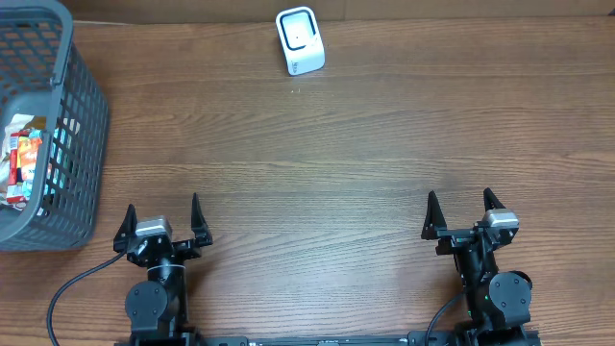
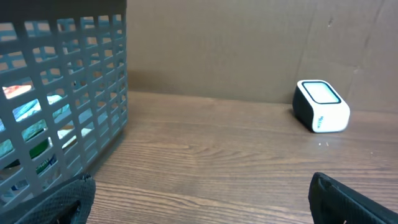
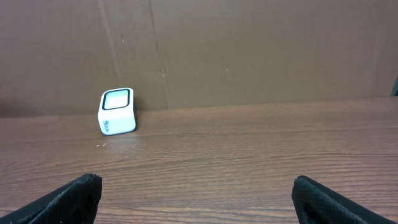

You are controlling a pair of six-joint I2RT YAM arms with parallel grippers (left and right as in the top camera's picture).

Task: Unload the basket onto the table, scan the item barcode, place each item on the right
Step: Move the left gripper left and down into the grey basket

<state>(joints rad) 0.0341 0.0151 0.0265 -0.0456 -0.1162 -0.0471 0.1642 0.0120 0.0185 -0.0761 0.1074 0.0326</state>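
Observation:
A white barcode scanner [image 1: 300, 41] with a pale, dark-rimmed screen stands at the far edge of the wooden table; it shows at the right of the left wrist view [image 2: 321, 106] and at the left of the right wrist view [image 3: 117, 111]. Colourful packaged items [image 1: 24, 159] lie inside a grey mesh basket [image 1: 82, 115] at the far left, glimpsed through its wall [image 2: 93, 93]. My left gripper [image 1: 161, 219] stands open near the front edge, nothing between its fingers. My right gripper [image 1: 462, 213] is open too, at the front right, holding nothing.
A brown cardboard wall [image 3: 249, 50] backs the table behind the scanner. A black cable [image 1: 72, 284] loops from the left arm's base at the front left. Bare wood [image 1: 317, 173] lies between the grippers and the scanner.

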